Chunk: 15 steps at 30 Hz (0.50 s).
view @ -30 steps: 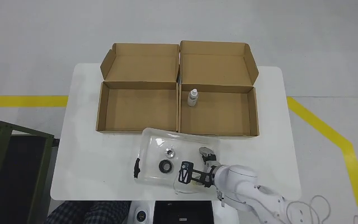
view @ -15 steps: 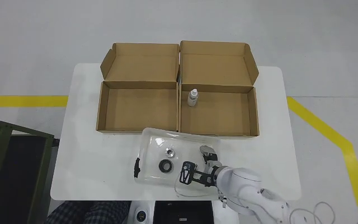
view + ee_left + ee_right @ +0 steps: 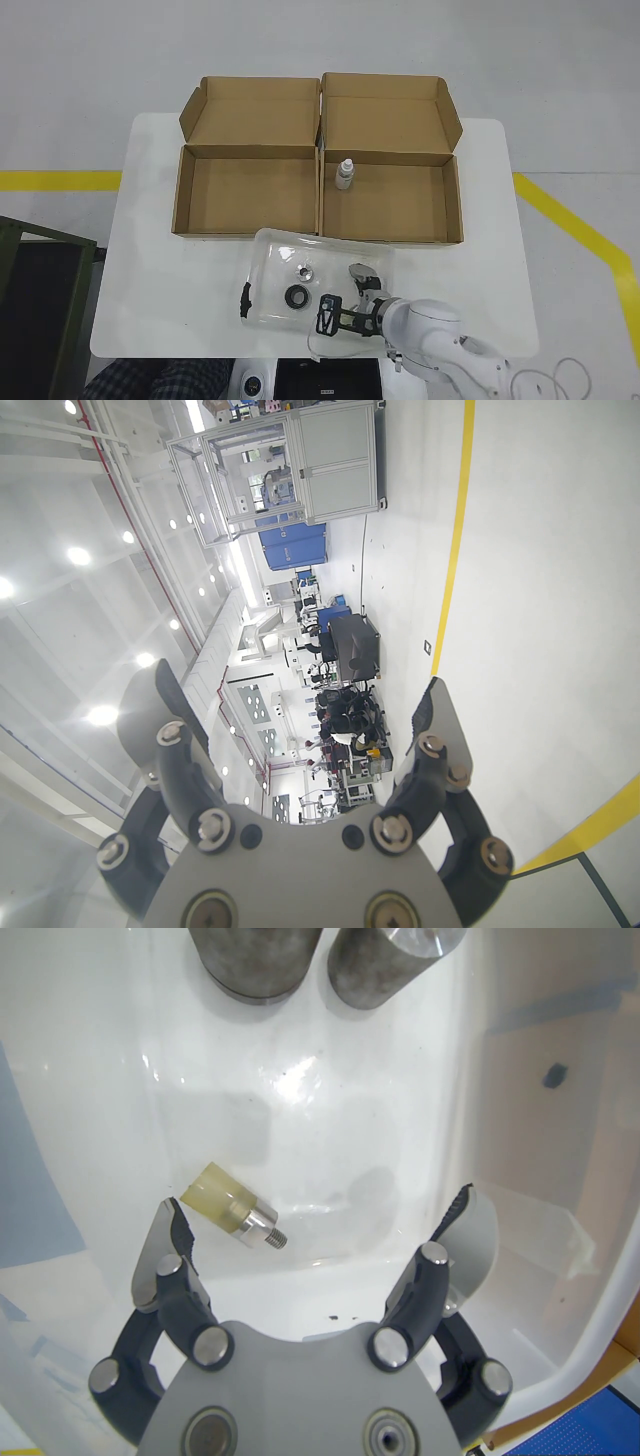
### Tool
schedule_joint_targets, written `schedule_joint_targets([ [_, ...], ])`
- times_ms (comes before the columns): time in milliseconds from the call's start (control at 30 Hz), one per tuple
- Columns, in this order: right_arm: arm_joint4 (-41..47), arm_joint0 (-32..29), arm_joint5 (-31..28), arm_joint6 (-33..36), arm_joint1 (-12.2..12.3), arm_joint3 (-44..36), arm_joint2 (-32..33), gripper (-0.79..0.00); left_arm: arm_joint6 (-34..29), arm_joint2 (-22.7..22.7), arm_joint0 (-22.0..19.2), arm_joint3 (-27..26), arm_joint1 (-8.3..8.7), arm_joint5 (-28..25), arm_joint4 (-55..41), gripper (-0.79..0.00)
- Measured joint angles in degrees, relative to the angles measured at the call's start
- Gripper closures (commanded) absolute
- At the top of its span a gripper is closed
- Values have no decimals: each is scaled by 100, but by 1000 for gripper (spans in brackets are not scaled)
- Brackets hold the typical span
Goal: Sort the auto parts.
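While your right gripper point(image 3: 320, 1200) hangs with its jaws spread inside the clear plastic bin point(image 3: 550, 1178), the small pale-yellow cylinder part with a threaded steel tip point(image 3: 227, 1213) lies on the bin floor just beside one fingertip. Two grey metal cylinders point(image 3: 255, 963) sit farther along. Your left gripper point(image 3: 300, 687) is spread wide too, holding nothing.

Two cardboard boxes point(image 3: 248, 195), one clear bin point(image 3: 268, 243), one white bottle point(image 3: 344, 175).

Brown cardboard boxes point(image 3: 250, 195), white table point(image 3: 170, 290), translucent bin point(image 3: 270, 262), cream-and-silver threaded part point(image 3: 231, 1212), dull grey cylinders point(image 3: 255, 958), yellow floor stripe point(image 3: 60, 180)
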Motion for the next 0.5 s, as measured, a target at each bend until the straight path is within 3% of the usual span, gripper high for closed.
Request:
schedule_joint_targets([
  [133, 97, 1, -4, 69, -16, 64, 56, -406, 0, 0, 0, 0, 0, 0, 0, -785],
  [500, 374, 14, -150, 238, -58, 101, 114, -345, 0, 0, 0, 0, 0, 0, 0, -785],
])
